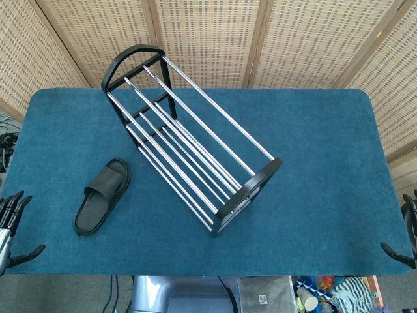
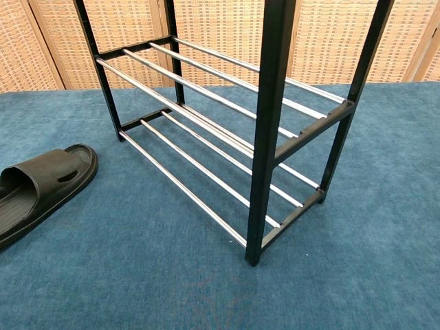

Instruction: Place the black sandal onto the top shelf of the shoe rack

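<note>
On the table: a blue felt cover (image 1: pixel 313 169) is laid over the whole top, and the two task things are set close together on it.
Black sandal (image 1: pixel 102 195): it is laid sole-down near the left front of the table, just beside the rack but not touching it — toe pointed away from the robot, strap upward, so it is offered for a grasp from above or from the side.
Shoe rack (image 1: pixel 195 147): it is stood upright and turned diagonally; the top shelf of chrome bars (image 2: pixel 227 75) is seen bare, as is the lower shelf.
Left hand (image 1: pixel 12 225): it is held at the table's left front edge, fingers spread, nothing grasped — the nearer hand to the sandal, so it is judged the likely one for the pick.
Right hand (image 1: pixel 405 238): only partly shown at the right front edge; fingers appear apart and nothing is held.
Progress: the task is judged not yet begun.
</note>
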